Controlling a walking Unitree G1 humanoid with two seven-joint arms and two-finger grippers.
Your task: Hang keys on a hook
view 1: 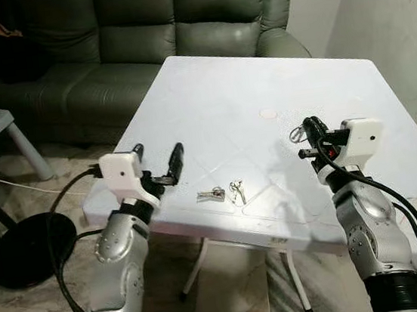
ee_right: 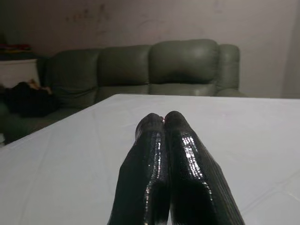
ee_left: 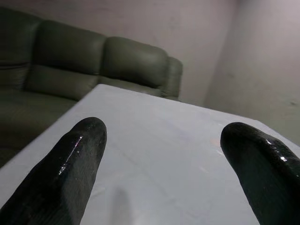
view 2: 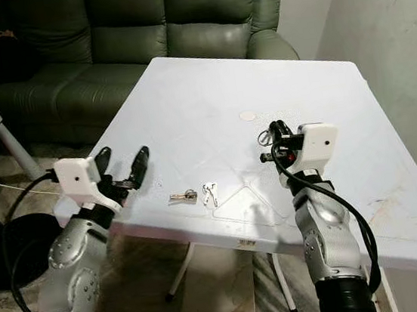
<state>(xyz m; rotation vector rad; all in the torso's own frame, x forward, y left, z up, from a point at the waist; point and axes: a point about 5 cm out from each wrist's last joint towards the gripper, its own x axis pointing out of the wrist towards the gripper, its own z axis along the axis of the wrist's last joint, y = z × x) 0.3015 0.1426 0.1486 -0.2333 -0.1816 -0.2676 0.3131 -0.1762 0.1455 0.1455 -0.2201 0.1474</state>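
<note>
There's one white table with two small bunches of keys lying on it, one green sofa behind, plus two grippers: left gripper and right gripper.

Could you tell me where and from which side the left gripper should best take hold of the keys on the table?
Probably from straight above, pinching one bunch of the keys at its middle. They lie flat on the table, so no side offers an edge. The left gripper is open beside them.

Soft, even light fell on the white table, which glared palely; the sofa behind it stayed dim, and the wrist views were hazy
</note>
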